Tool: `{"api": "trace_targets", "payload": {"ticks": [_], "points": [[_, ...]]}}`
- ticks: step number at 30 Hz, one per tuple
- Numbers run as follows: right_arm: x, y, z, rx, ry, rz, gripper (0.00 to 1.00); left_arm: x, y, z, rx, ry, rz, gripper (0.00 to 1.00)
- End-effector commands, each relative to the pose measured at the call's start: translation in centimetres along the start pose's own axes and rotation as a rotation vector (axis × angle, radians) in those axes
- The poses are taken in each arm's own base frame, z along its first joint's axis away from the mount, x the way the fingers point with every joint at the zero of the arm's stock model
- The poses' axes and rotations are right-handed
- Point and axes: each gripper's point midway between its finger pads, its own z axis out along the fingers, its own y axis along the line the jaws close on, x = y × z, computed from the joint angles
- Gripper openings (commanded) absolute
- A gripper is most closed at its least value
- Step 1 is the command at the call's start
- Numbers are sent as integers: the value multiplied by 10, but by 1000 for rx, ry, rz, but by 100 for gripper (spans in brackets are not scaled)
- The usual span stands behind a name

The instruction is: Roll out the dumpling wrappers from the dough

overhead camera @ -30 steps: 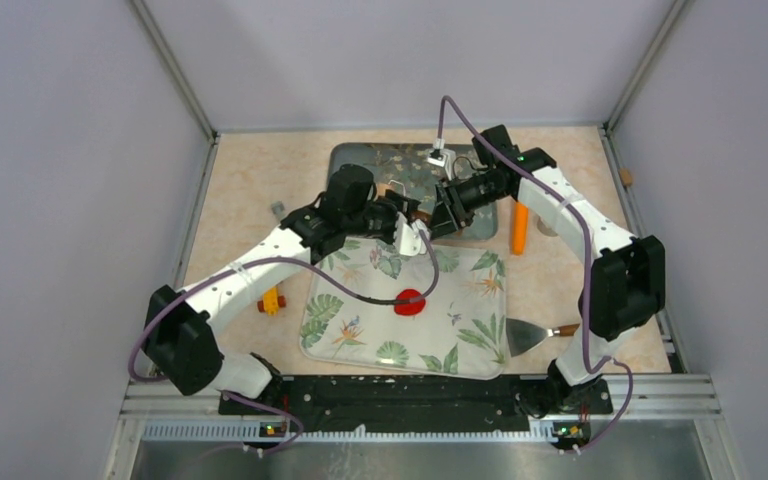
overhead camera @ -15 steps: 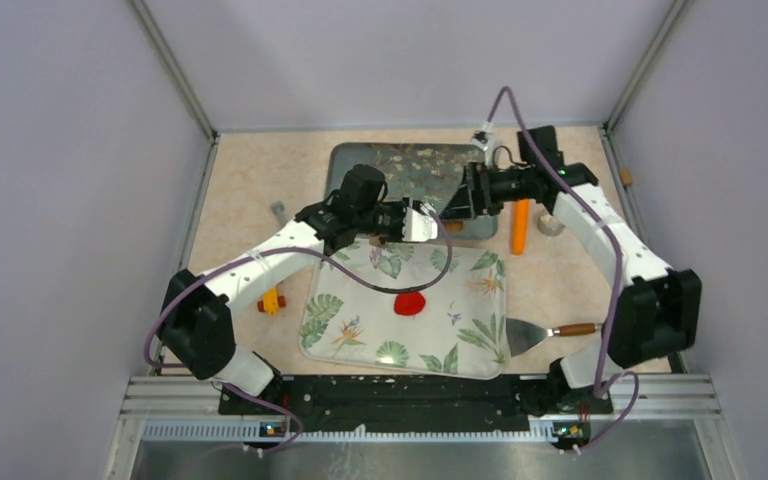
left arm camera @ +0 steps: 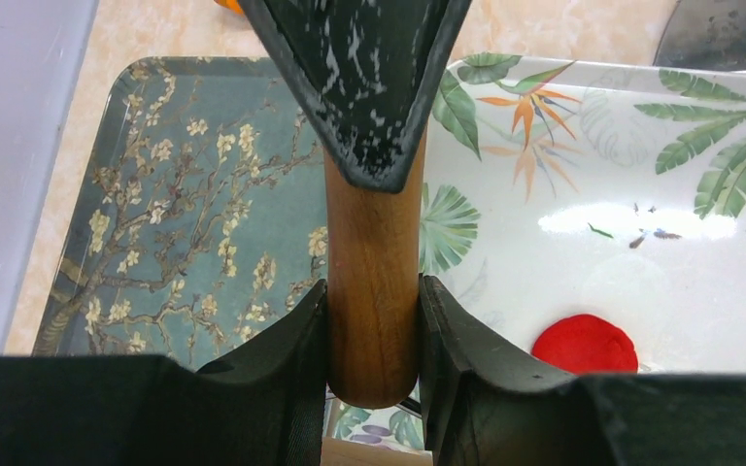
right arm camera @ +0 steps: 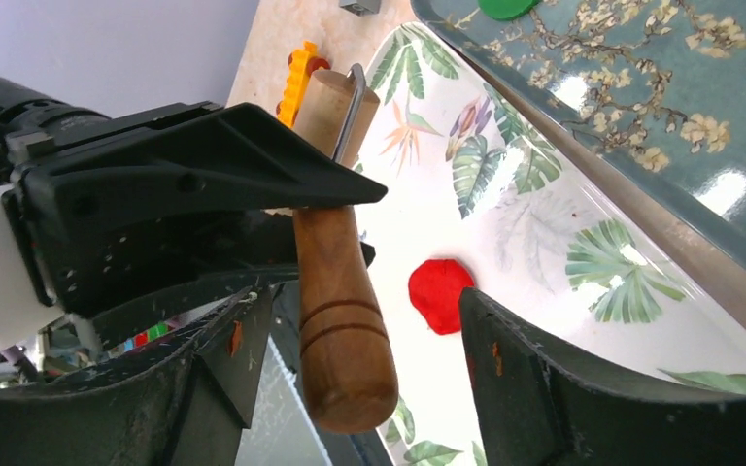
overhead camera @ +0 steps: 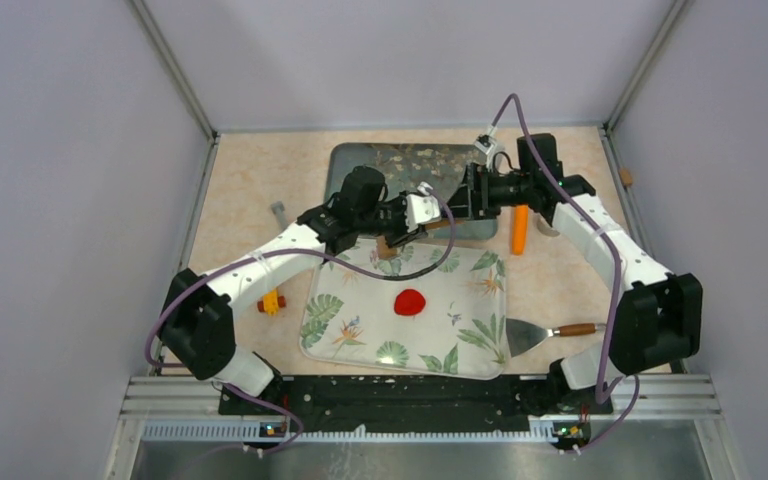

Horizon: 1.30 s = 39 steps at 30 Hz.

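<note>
Left end effector (left arm camera: pixel 374 316) pinching wooden roller handle (left arm camera: pixel 373 243); right end effector (right arm camera: pixel 359 359) spread, empty. Red wrapper (left arm camera: pixel 584 343) lying on leaf tray (left arm camera: pixel 709 282), green wrapper (right arm camera: pixel 507 7) on blue tray (right arm camera: pixel 641 116). We are judging both soft, tearable: lifting by edge.

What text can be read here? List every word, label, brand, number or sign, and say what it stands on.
None: no readable text shows in any view.
white tray: leaf and flower print only.
blue-green tray: blossom print only.
wooden handle: turned grooves in the right wrist view, no lettering.
</note>
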Motion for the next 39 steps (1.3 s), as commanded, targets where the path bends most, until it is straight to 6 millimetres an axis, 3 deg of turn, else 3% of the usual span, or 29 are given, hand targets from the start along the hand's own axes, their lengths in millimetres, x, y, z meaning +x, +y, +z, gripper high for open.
{"api": "trace_targets", "payload": {"ticks": [1,5,9,14,16,17,20,21,25,28,33,39], "points": [[-4,8,8,-30,-10,-28,69,-42,13,-7,-52,-120,34,0],[5,12,15,-60,24,-34,58,-40,12,-4,-47,-115,30,0],[12,11,18,-69,35,-16,36,-39,13,-1,-51,-116,20,0],[15,9,19,-68,44,-8,30,-37,11,2,-42,-118,8,0],[17,9,20,-79,51,-16,2,-34,8,5,-29,-116,-4,0],[20,7,21,-79,59,-20,0,-33,5,6,-16,-115,-14,0],[34,0,22,-73,100,-19,0,-22,-10,13,50,-120,-39,25],[38,0,21,-79,112,-19,0,-20,-16,16,71,-122,-41,27],[57,-7,20,-71,159,-4,0,-2,-32,29,141,-96,-68,19],[68,-11,21,-62,192,9,0,11,-41,37,161,-80,-111,1],[94,-25,20,-8,253,22,0,18,-56,47,131,-115,-168,0],[120,-26,17,11,316,10,0,20,-72,59,116,-142,-232,0]]}}
